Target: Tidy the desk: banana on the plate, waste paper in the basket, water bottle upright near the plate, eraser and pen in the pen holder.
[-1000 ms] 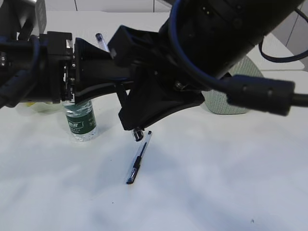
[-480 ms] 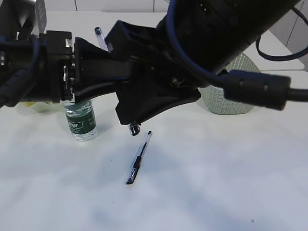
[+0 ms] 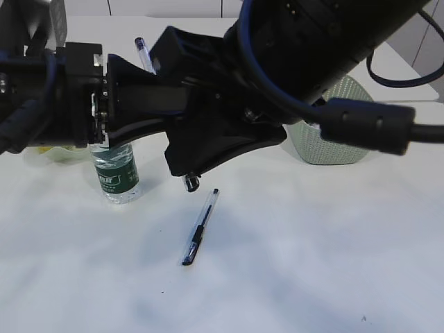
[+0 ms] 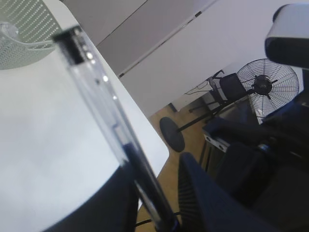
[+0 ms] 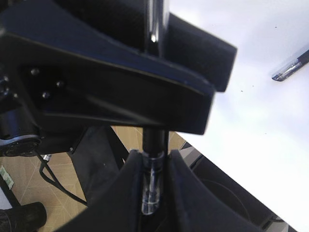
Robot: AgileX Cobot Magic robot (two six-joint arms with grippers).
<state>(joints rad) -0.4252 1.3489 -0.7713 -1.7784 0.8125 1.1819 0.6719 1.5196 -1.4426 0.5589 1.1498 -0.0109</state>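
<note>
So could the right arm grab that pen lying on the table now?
Probably not yet: the table pen lies in the open, but the right claw is shut on another pen.

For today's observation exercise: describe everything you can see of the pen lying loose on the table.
The pen on the table is slim, with a clear barrel, a dark grip section and a dark tip end. It lies flat on the white tabletop, slanted, its upper end pointing toward the arms above. Nothing grips it or touches it. The upright water bottle stands off to its left. One end also shows in the right wrist view.
</note>
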